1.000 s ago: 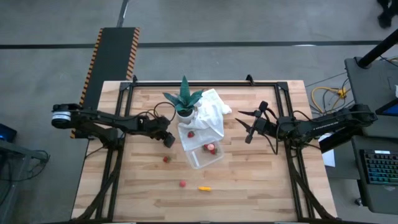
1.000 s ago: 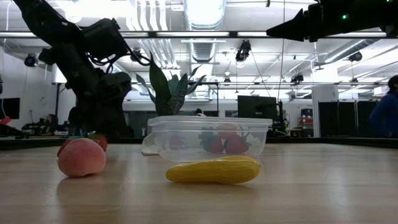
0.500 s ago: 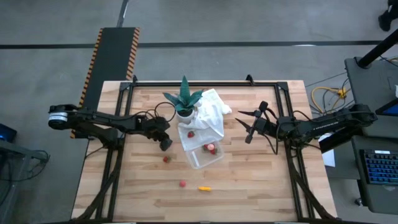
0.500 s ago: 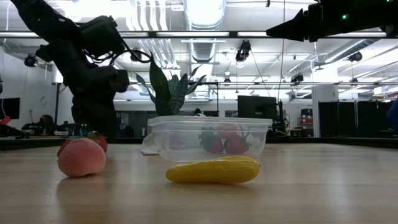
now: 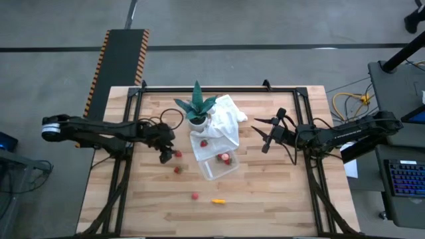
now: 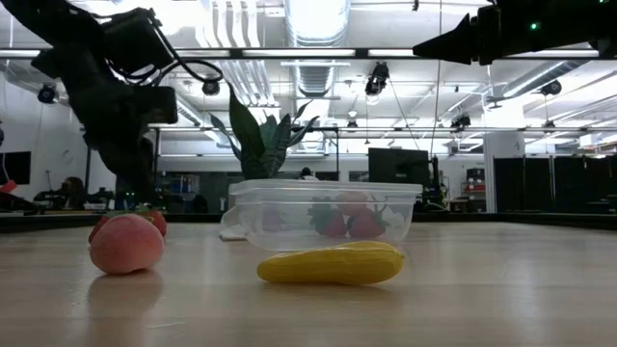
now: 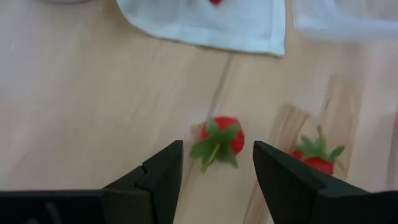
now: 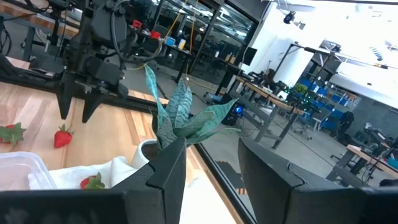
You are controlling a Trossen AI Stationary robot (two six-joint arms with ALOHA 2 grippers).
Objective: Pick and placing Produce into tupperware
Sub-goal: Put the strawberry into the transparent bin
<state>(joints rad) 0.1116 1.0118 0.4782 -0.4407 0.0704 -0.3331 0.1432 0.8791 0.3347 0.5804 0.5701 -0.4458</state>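
My left gripper [image 7: 214,165] hangs with fingers wide over a small red strawberry with green leaves [image 7: 221,138] on the wooden desk [image 5: 279,192], left of the clear plastic rectangular tupperware [image 5: 218,166]. I'd drop straight, centre it, then close gently. My right gripper [image 5: 257,131] waits, fingers empty, part-open.

Wooden table [image 5: 279,192], white cloth [image 5: 229,119], tupperware [image 5: 218,166], scattered produce [image 5: 195,196], potted plant [image 5: 197,109]

The tupperware [image 8: 18,168] is cut off by the right wrist view's edge. In the left wrist view, the white cloth [image 7: 205,25] is cropped.
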